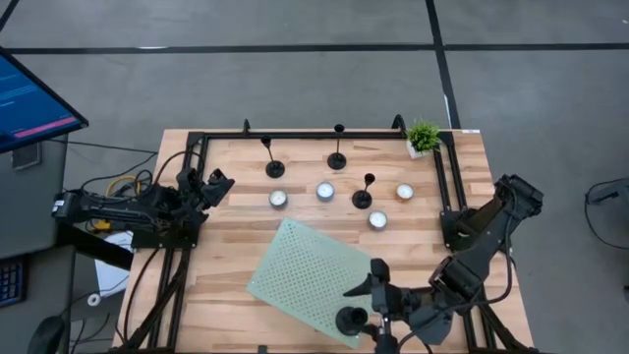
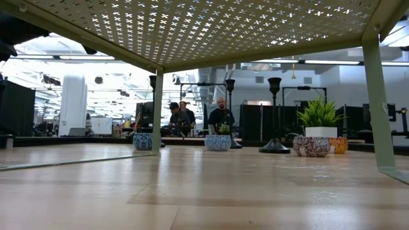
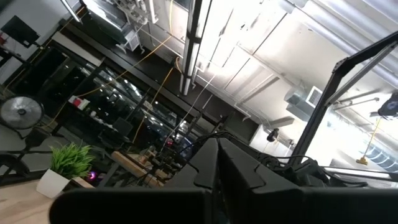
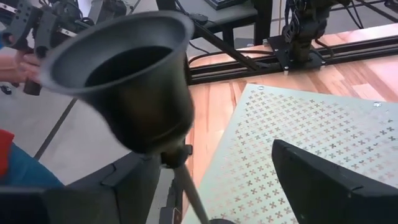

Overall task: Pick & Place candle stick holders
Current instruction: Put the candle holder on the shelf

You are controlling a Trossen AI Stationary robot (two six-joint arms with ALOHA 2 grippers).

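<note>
Candle stick holder [image 1: 352,320] | near perforated shelf corner | rigid, top-heavy; grip thin stem | right tool [image 1: 377,298] spread around it

A: The holder [image 4: 134,87] fills the right wrist view; its base is cut off at the edge.

B: In the low view, the shelf [image 2: 211,29] hides the arms, and the people [image 2: 220,118] are small but can be made out.
</note>
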